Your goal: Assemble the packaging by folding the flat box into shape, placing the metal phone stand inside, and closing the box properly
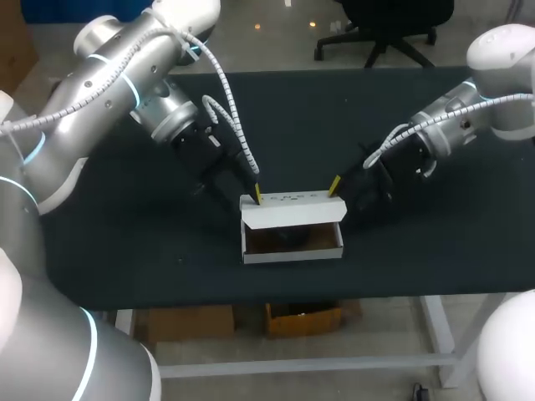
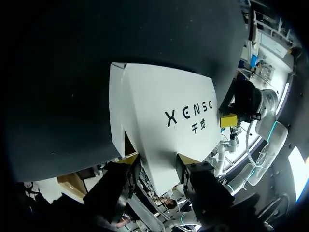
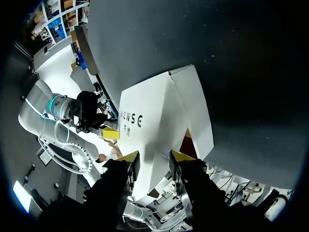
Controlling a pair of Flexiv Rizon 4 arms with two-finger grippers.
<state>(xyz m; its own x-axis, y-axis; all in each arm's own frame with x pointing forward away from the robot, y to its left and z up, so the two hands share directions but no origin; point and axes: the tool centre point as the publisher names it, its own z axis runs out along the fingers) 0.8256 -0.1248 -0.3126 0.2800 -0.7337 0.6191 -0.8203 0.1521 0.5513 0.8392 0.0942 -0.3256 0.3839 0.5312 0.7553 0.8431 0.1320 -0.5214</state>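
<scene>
Both ends of the box lid [image 1: 291, 199], mid-frame, we pinch with our left end effector [image 1: 257, 194] and right end effector [image 1: 334, 185]. Closing seems in hand; next we must lower it evenly.

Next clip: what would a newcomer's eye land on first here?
First, the white box in the middle of the dark table, open on top with its lid flap standing up at the back. Then the symmetry: the left gripper holds one end of that flap and the right gripper the other. Both wrist views show the yellow-tipped fingers on either side of the flap.
</scene>
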